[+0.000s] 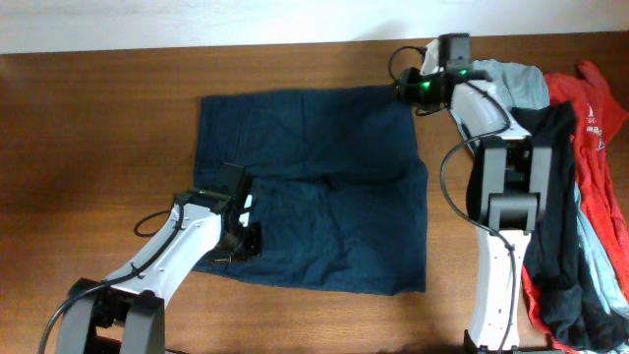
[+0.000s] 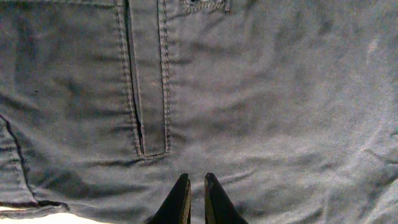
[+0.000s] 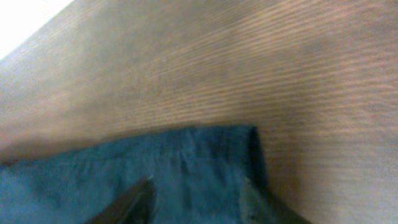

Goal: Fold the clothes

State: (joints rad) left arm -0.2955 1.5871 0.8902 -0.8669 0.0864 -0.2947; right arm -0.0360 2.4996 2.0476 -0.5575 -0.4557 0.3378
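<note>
The dark navy shorts (image 1: 324, 187) lie spread flat in the middle of the table. My left gripper (image 1: 246, 236) rests over their left part, near the lower left edge; in the left wrist view its fingers (image 2: 197, 180) are shut with nothing between them, just above the cloth near a stitched fly seam (image 2: 149, 93). My right gripper (image 1: 413, 90) hovers over the shorts' far right corner; in the right wrist view its fingers (image 3: 196, 183) are open above that corner (image 3: 205, 162).
A pile of other garments lies at the right edge: a red shirt (image 1: 600, 147), a long black garment (image 1: 555, 206) and a light blue piece (image 1: 511, 84). The wooden table (image 1: 98, 128) surrounds the shorts.
</note>
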